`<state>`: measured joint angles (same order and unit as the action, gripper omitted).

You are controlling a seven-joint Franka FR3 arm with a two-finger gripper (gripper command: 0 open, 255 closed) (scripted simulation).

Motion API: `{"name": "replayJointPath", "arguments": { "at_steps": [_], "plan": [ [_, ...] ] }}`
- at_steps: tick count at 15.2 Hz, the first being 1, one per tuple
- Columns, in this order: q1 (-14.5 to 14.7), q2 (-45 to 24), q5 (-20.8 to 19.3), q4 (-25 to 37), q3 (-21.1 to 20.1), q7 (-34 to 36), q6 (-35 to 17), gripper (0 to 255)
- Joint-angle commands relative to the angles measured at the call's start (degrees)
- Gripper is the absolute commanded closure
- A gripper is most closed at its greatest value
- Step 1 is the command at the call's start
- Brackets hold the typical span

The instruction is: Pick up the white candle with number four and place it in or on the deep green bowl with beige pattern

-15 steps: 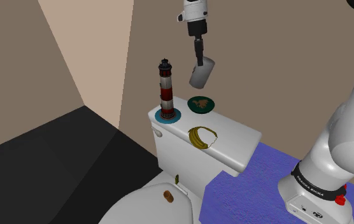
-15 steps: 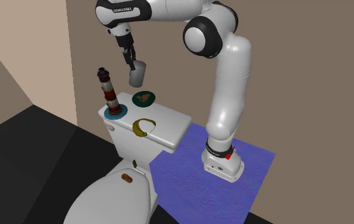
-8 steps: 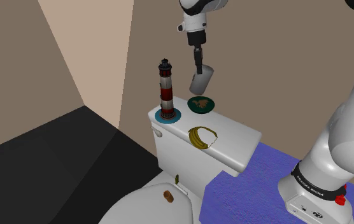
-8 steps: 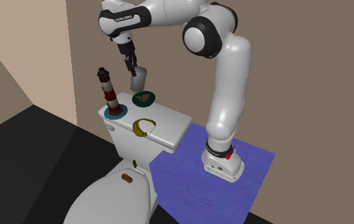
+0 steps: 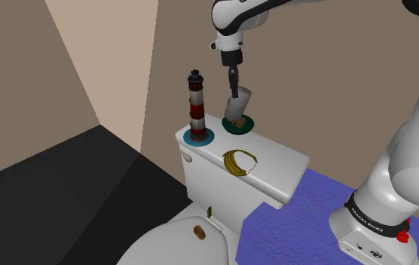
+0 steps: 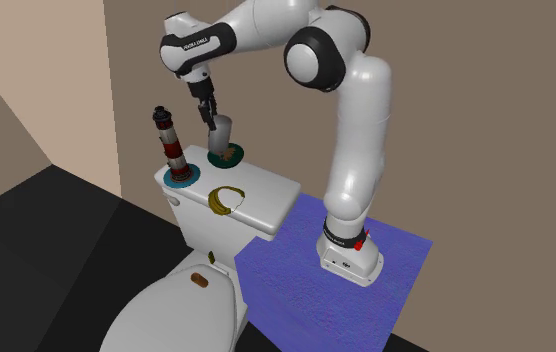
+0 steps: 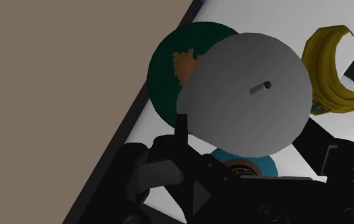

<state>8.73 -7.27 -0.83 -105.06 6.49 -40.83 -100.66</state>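
Pale grey and plain, the candle (image 5: 238,107) hangs from my pincer (image 5: 235,89), which is clenched on its upper end; I see no number on it. It tilts, its top leaning toward one o'clock in the shoulder view, because I grip it at one edge rather than across its middle. Its lower end is down at the dark green bowl (image 5: 249,125), just above or already touching the beige pattern; I cannot tell which. Looking along my fingers, the candle's round end (image 7: 246,95) with its small wick covers most of the bowl (image 7: 166,70), so I judge it well lined up for the drop.

The bowl stands on the white toilet tank lid (image 5: 276,162), at three o'clock from the striped lighthouse (image 5: 196,105), with the banana (image 5: 240,162) at six o'clock from the bowl, near but apart. I come down from above to stay clear of the lighthouse.

My arm (image 6: 356,130) rises from the stand, bends high at the elbow and stretches toward nine o'clock in the second exterior view, wrist turned down over the tank
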Motion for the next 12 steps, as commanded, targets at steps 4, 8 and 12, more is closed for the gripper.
{"name": "replayJointPath", "arguments": {
  "at_steps": [4,8,12],
  "plan": [
    [0.0,-0.8,0.1,-2.1,0.0,0.0,-3.0,255],
    [0.0,-0.8,0.1,-2.1,0.0,0.0,-3.0,255],
    [0.0,-0.8,0.1,-2.2,0.0,0.0,-3.0,0]
  ]
}}
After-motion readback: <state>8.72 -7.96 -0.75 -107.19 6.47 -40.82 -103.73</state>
